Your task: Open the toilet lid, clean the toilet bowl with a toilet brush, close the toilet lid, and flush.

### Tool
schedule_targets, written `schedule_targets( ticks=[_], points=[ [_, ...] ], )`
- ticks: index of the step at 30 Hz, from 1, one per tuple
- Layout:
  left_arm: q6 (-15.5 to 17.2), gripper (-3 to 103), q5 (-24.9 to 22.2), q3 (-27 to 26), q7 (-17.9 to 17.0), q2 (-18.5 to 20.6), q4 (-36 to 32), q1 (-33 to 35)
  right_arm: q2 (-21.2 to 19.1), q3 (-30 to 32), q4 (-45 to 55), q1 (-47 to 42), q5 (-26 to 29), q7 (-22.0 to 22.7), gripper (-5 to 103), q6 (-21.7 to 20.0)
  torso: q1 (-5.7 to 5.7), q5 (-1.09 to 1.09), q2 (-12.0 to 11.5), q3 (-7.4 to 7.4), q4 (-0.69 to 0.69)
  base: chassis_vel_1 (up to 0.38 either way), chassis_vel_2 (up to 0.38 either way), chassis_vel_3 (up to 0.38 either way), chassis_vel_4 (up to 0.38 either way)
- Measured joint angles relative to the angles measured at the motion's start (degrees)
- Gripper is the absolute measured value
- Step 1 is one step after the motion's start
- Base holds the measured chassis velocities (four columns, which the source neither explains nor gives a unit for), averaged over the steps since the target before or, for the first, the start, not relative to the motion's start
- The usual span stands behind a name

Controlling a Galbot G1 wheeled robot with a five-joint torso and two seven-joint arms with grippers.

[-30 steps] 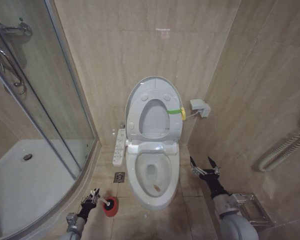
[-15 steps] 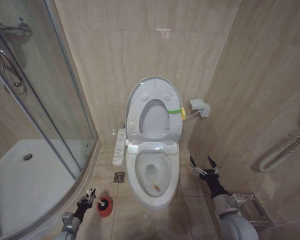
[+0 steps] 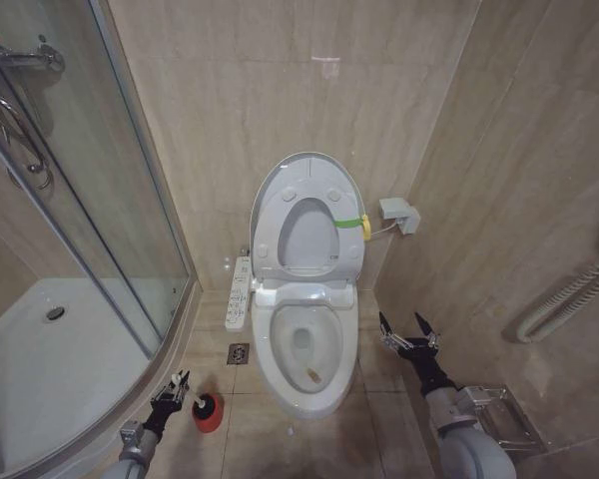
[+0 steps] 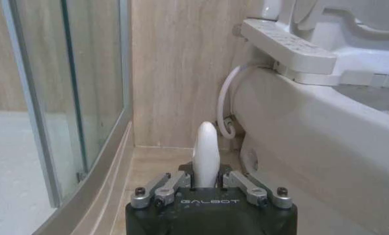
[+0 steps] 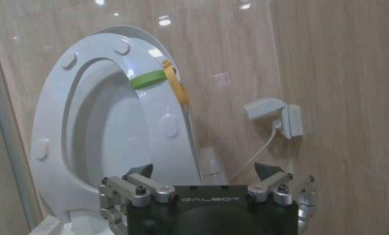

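Lid point(image 3: 307, 215): one, raised.
Bowl point(image 3: 304, 349): one.
Brush point(image 4: 206, 154): one, gripped by left pincer point(image 3: 173, 392), 7 o'clock of bowl.
Right pincer point(image 3: 407, 334): spread open, 3 o'clock.

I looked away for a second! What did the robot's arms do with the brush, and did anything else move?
The left gripper, shut on the toilet brush handle, rose a little and moved slightly to its left, and the red holder shifted left too. The right gripper stayed open and parked beside the toilet bowl. The toilet lid stayed raised.
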Motion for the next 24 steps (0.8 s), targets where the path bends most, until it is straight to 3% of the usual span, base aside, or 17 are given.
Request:
schedule_targets(
  ticks=[16,24],
  points=[
    [-0.87,22,0.35,-0.92,-0.53,2.51,-8.12,3.18,0.0,0.0,0.0,0.0,0.0,0.0,100,0.0,0.0,0.0,0.0,0.0,0.0,0.0,0.0,0.0,0.0],
    [1.22,22,-0.8,-1.05,-3.48,4.53,-18.19,7.6,0.0,0.0,0.0,0.0,0.0,0.0,100,0.0,0.0,0.0,0.0,0.0,0.0,0.0,0.0,0.0,0.0]
  ],
)
